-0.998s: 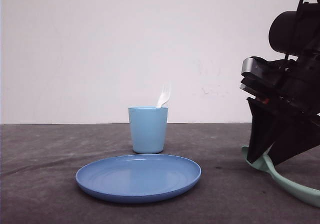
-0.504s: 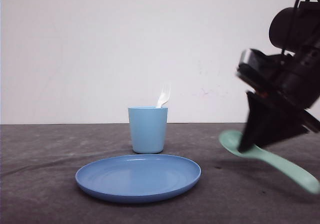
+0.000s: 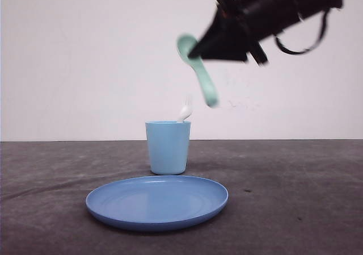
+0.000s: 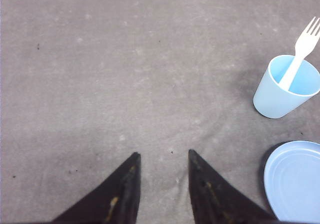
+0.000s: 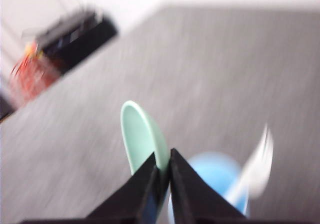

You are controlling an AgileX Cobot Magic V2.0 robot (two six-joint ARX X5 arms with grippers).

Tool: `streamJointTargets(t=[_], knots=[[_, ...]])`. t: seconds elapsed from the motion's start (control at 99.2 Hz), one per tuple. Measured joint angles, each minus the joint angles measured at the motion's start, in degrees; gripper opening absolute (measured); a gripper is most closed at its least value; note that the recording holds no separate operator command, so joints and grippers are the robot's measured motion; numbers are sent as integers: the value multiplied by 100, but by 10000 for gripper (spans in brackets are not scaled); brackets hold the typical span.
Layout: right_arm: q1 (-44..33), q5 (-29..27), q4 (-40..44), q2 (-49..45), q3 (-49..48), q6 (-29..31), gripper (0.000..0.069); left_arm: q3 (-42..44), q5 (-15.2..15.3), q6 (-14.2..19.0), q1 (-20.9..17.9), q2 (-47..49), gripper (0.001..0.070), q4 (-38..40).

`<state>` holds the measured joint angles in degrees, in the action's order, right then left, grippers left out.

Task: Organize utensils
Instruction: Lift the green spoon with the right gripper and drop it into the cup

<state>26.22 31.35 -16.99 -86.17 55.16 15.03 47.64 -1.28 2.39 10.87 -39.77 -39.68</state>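
Right gripper (image 3: 195,53) clamped on mint-green spoon (image 3: 198,67), high up at 1 o'clock from the light blue cup (image 3: 168,147); white fork (image 3: 186,110) standing inside; left gripper (image 4: 164,156) spread apart

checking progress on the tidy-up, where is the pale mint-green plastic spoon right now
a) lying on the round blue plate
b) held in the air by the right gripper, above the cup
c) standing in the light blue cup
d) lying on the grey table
b: the right gripper is shut on the pale mint-green plastic spoon, which hangs handle-down in the air above the light blue cup; the small white plastic fork alone stands in the cup.
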Motion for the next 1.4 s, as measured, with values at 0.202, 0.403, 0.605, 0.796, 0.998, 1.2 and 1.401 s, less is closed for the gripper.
streamJointTargets(t=[0.202,0.403,0.605,0.796,0.998,1.2,1.401], knots=[[459,-1578,-997,0,2,-452,24,0,-2,0,0,0,162,0],[756,-2238,-1864,-118,7,-968,23,0,-2,0,0,0,162,0],[857,-2240,-2769,-756,15,-1086,23,0,-2,0,0,0,162,0],[861,-2245,-3036,-1364,15,-1176,23,0,-2,0,0,0,162,-2],[861,-2247,-3003,-1926,15,-1226,23,0,-2,0,0,-2,162,-11],[863,-2247,-2968,-2192,15,-1226,23,0,-2,0,0,0,162,-101],[863,-2245,-2677,-2199,15,-1226,23,0,-2,0,0,0,162,-181]])
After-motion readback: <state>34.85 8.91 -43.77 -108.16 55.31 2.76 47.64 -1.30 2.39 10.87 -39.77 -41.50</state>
